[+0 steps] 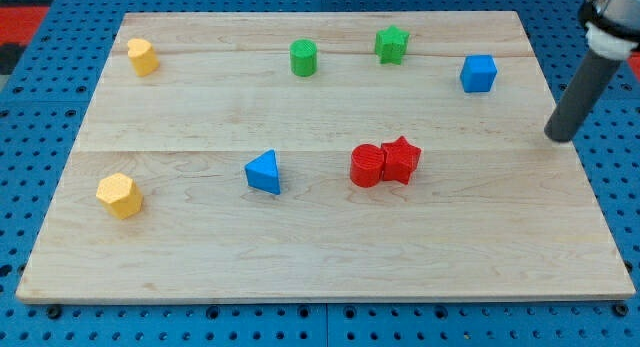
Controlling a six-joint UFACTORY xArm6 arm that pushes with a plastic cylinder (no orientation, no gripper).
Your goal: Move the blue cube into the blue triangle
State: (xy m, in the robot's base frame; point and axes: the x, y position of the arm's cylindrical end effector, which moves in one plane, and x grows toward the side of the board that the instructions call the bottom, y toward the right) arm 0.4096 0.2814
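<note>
Eight blocks on the board (320, 252), none stacked. Blue cube (478, 73) sits near the view's top right, upright, nothing touching it. Blue triangle (264, 172) is left of centre in the lower half, well apart from the cube, with open wood between them. Red cylinder (367, 166) and red star (401, 159) sit touching side by side just right of centre, cylinder on the view's left of the pair; they lie roughly between cube and triangle but a bit below the straight line joining them. Green cylinder (303, 58) and green star (392, 44) are along the top edge, apart from each other, star nearer the cube. Yellow block (142, 57) at top left, shape looks like a heart; second yellow block (120, 195) at lower left, hexagonal-looking. My tip (562, 137) is at the board's right edge, to the right of and below the blue cube, not touching it or any other block; the rod leans up toward the view's top right and runs out of frame. No gripper on this rig, so no open or closed state to report: just the bare rod end resting at table height. Board lies on a blue pegboard surface (40, 107), with a red patch (40, 12) at top left.
</note>
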